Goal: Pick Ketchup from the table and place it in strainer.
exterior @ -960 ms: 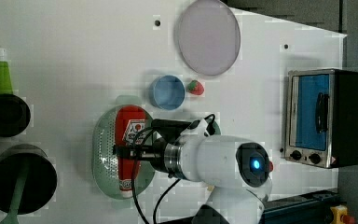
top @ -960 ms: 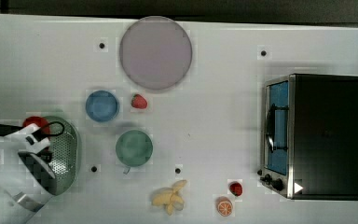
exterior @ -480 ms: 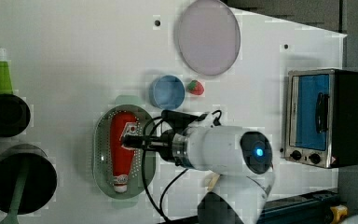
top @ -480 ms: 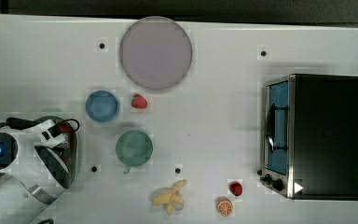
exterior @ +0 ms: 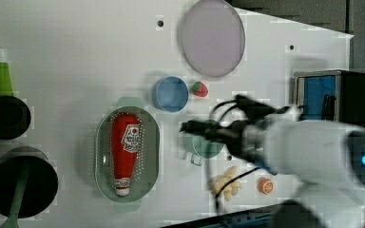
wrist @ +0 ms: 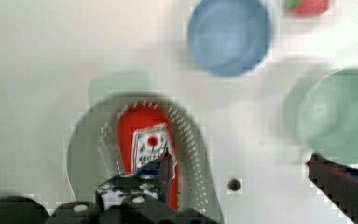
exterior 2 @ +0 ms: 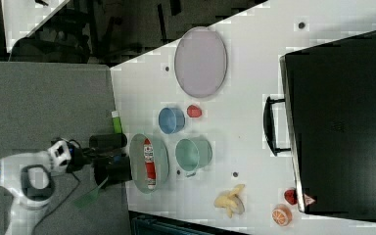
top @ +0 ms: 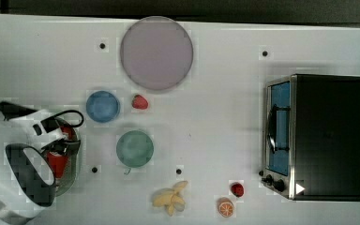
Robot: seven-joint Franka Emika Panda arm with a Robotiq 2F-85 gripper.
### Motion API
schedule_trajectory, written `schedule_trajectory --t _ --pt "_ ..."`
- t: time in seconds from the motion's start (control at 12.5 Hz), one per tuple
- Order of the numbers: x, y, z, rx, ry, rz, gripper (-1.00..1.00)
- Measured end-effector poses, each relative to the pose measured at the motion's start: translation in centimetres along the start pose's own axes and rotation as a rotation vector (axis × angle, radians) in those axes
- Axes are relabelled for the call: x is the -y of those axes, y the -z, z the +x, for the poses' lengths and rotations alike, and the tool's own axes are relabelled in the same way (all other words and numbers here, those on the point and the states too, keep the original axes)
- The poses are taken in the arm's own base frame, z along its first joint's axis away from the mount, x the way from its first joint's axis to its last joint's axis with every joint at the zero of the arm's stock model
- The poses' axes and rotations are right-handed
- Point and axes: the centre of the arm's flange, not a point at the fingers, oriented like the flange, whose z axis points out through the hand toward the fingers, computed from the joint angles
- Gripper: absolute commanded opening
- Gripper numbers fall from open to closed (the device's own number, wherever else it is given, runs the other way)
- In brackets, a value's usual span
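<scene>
Left view, ketchup bottle: laid flat inside the strainer, cap end toward the table's near edge.
Strainer place: near the table's left edge as the left view shows it, beside the blue bowl and the green cup.
Gripper: fingers are spread wide, nothing is pinched between them, the ketchup bottle is seen below.
Strawberry: placed just beside the blue bowl.
</scene>
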Motion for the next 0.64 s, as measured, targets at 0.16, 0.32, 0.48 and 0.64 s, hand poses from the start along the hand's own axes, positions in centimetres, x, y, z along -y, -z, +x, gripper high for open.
schedule_trajectory --t 0.16,0.32,0.48,0.64 --pt "-2.4 5.8 3.4 -0.009 -0.118 0.039 1.00" --pt "-6.2 10.8 7.1 -0.042 -0.233 0.072 1.00" --pt "-11.7 14.0 10.1 -0.042 -0.344 0.046 1.00" --pt "-16.7 16.0 12.3 0.009 -0.428 0.002 1.00"
